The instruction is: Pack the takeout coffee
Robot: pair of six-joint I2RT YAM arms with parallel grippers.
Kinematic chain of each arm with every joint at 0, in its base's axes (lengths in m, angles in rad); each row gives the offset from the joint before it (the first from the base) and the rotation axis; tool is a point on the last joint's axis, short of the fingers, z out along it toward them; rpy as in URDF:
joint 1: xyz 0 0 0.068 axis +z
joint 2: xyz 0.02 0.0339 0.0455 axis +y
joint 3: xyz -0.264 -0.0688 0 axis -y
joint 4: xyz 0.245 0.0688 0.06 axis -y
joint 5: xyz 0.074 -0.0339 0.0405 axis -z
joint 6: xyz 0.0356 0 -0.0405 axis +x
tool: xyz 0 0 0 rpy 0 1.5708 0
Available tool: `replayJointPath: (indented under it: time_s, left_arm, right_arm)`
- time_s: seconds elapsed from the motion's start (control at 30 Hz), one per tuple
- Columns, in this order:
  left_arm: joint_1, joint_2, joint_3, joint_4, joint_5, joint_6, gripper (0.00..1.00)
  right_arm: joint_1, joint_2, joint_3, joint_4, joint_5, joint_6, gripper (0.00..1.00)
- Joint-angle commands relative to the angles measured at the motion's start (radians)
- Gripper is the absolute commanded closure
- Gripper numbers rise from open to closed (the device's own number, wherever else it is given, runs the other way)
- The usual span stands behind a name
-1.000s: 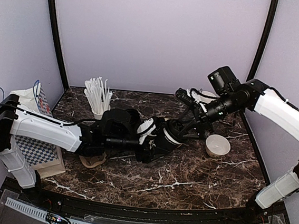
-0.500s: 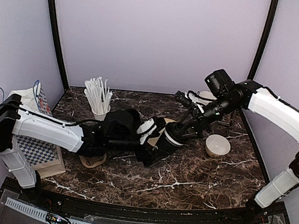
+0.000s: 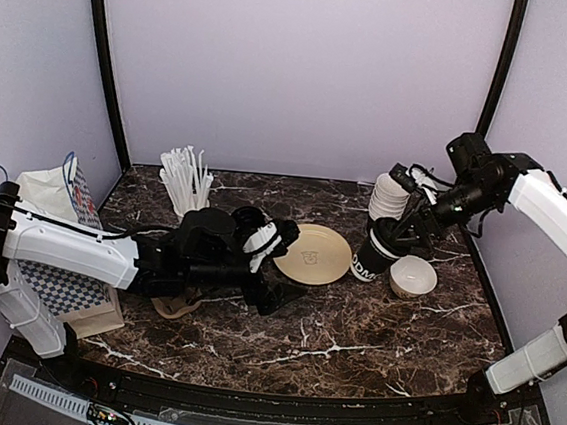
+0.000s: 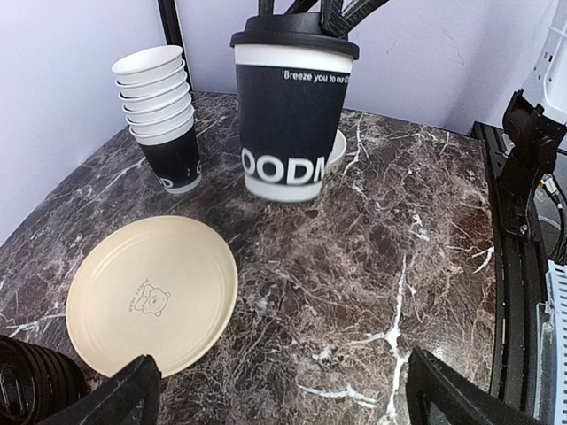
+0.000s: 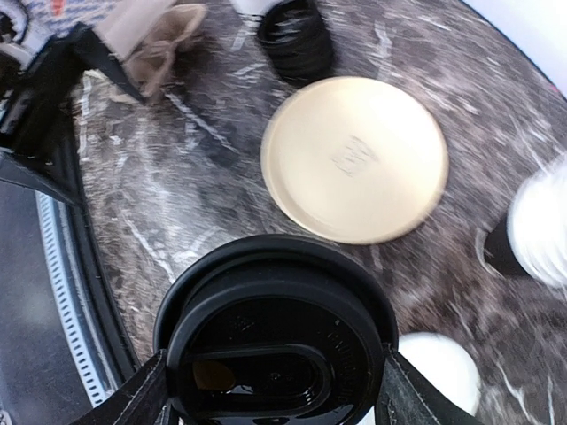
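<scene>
Overhead, the right end effector (image 3: 394, 231) was clamped on the lidded top of a black paper cup (image 3: 368, 262) with white lettering. The cup leaned under it, just beside a small white bowl (image 3: 413, 276). Whether the cup's base met the dark marbled tabletop (image 3: 352, 340) could not be told. A stack of black paper cups with white insides (image 3: 389, 196) stood just behind that end effector. The left end effector (image 3: 280, 264) hung low with a round beige plate (image 3: 312, 253) just ahead of it.

From the left wrist, the left end effector (image 4: 288, 400) had its fingertips (image 4: 133, 398) spread wide with nothing between them. The plate (image 4: 152, 305) lay just beyond them. The cup (image 4: 292, 124) and the stack (image 4: 159, 115) were farther ahead, side by side.

From the right wrist, the right end effector's fingers (image 5: 146, 394) pressed both sides of the cup's round black plastic lid (image 5: 275, 345). The plate (image 5: 354, 159) lay beyond it, and farther off sat a stack of black lids (image 5: 297, 40).
</scene>
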Motion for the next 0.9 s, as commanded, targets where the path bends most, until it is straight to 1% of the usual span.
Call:
replayJointPath:
  time_s: [0.0,0.1,0.23,0.33,0.4,0.57,0.73,0.87]
  left_arm:
    - [0.003,-0.042,-0.022,-0.009,-0.016,0.010,0.01]
    - [0.004,-0.044,-0.025,0.002,-0.022,0.002,0.01]
    - [0.003,-0.043,-0.003,-0.027,-0.041,-0.018,0.01]
    - [0.004,-0.051,0.006,-0.037,-0.102,-0.035,0.01]
    - [0.003,-0.066,-0.008,-0.012,-0.124,-0.040,0.01]
    - [0.004,-0.113,-0.069,0.065,-0.112,-0.045,0.01]
    - [0.003,-0.114,-0.043,0.006,-0.088,-0.044,0.04]
    - [0.003,-0.119,-0.053,0.013,-0.077,-0.041,0.06]
  right_arm:
    - [-0.125,-0.057,0.000,-0.076,0.099,-0.035,0.29]
    - [-0.248,-0.055,0.032,-0.107,0.157,-0.065,0.29]
    - [-0.398,-0.013,0.095,-0.118,0.230,-0.068,0.29]
    - [-0.484,0.038,0.126,-0.109,0.288,-0.054,0.29]
    - [-0.523,0.071,0.131,-0.088,0.331,-0.042,0.29]
    - [-0.562,0.152,0.113,-0.026,0.418,-0.016,0.30]
    - [-0.567,0.229,0.117,-0.014,0.434,0.006,0.29]
    - [-0.567,0.268,0.098,0.002,0.417,0.017,0.29]
